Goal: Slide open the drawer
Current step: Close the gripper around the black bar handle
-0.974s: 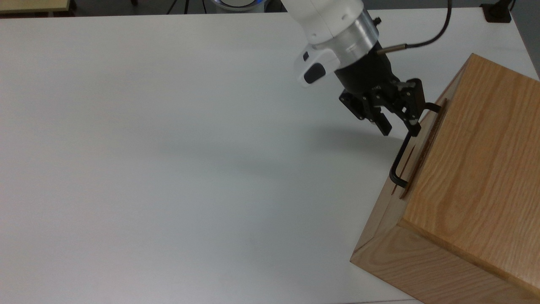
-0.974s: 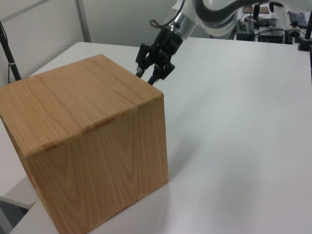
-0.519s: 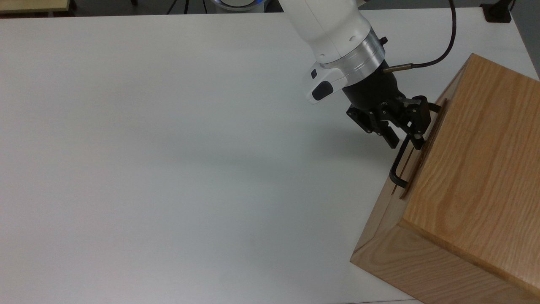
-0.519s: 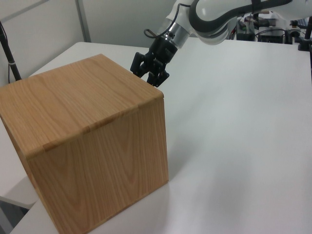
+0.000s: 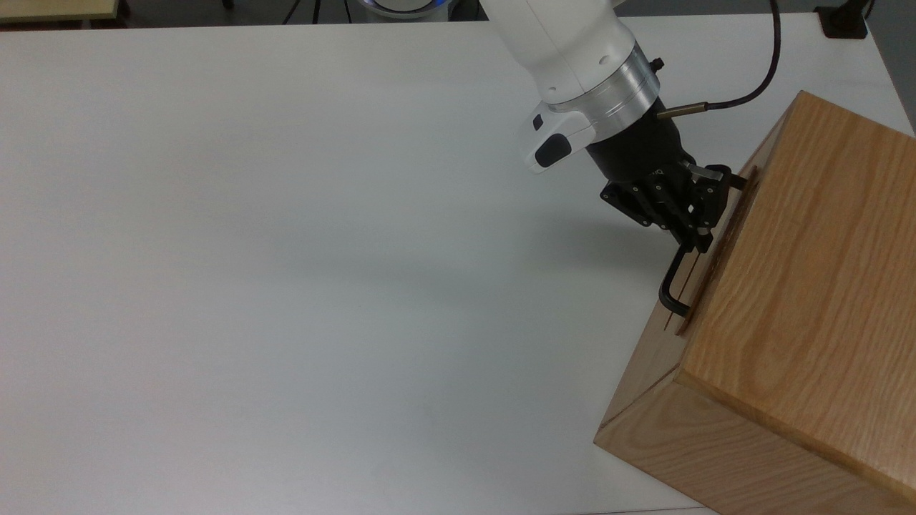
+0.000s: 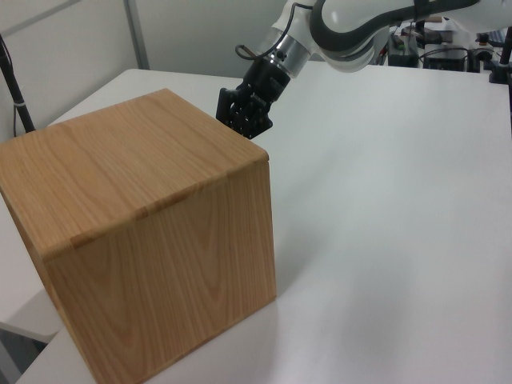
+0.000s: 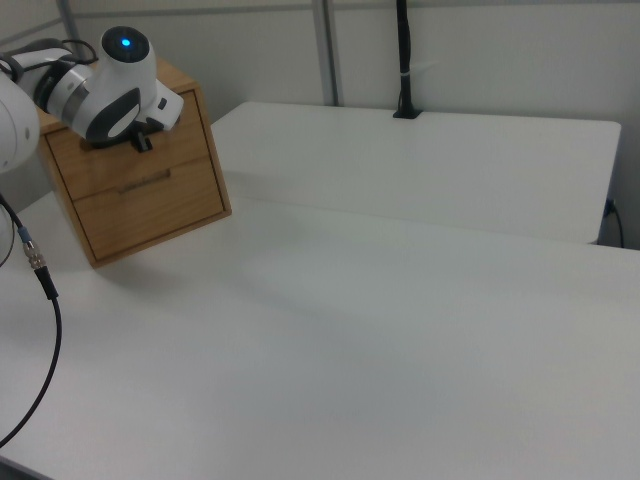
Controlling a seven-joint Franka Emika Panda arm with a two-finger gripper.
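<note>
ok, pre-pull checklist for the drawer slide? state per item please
1. Two-finger black gripper at the black U-shaped metal bar handle: ok, its fingers are at about the handle's middle in the top view.
2. Fingers shut on the bar: ok, they look closed around it in the top view.
3. Light oak wooden drawer not yet slid out: ok, its front panel is about flush with the oak cabinet body.
4. Pull path over the white table: ok, nothing lies in front of the drawer.
5. Black cable clear of the cabinet: ok, it arcs above the wrist.
6. Grip firmness: cannot tell.
</note>
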